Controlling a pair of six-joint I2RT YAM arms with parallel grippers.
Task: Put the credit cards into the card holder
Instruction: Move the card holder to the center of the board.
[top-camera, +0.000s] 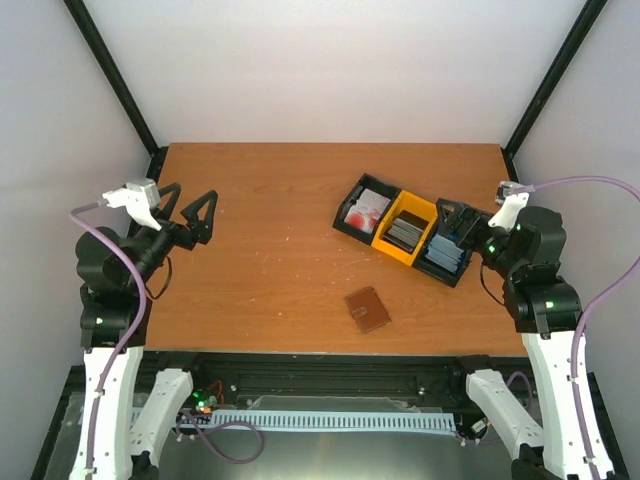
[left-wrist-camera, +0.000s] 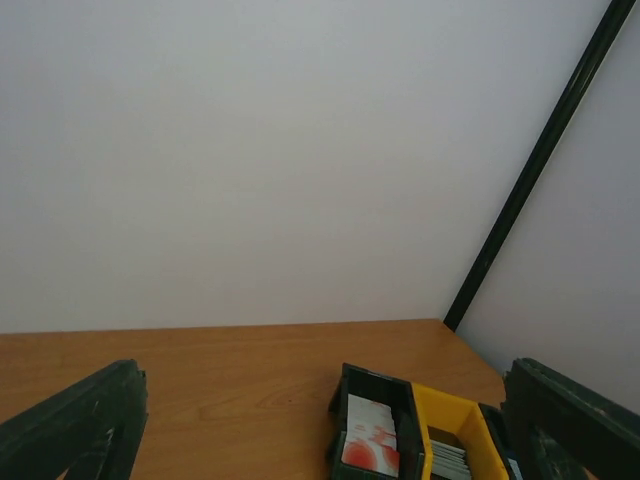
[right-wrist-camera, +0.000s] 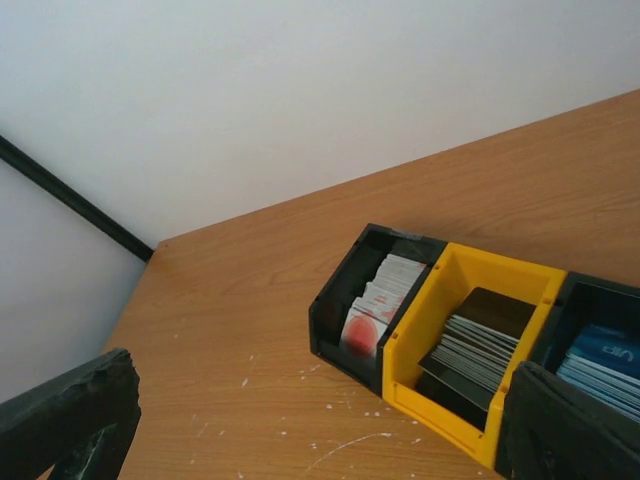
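Note:
The card holder (top-camera: 367, 309), a closed brown wallet, lies flat on the table near the front edge, right of centre. The credit cards stand in three joined bins: white-and-red cards (top-camera: 366, 211) in a black bin, dark grey cards (top-camera: 405, 233) in a yellow bin, blue cards (top-camera: 446, 254) in another black bin. My right gripper (top-camera: 456, 224) is open and empty, high above the blue-card bin. Its wrist view shows the white-and-red (right-wrist-camera: 375, 305), grey (right-wrist-camera: 480, 345) and blue cards (right-wrist-camera: 605, 365). My left gripper (top-camera: 193, 198) is open and empty over the table's left side.
The bin row (top-camera: 352, 222) sits diagonally at the right of the wooden table (top-camera: 270, 270). Black frame posts (top-camera: 120, 85) rise at both back corners. The left wrist view shows the white-and-red cards (left-wrist-camera: 370, 445) and the yellow bin (left-wrist-camera: 450, 425).

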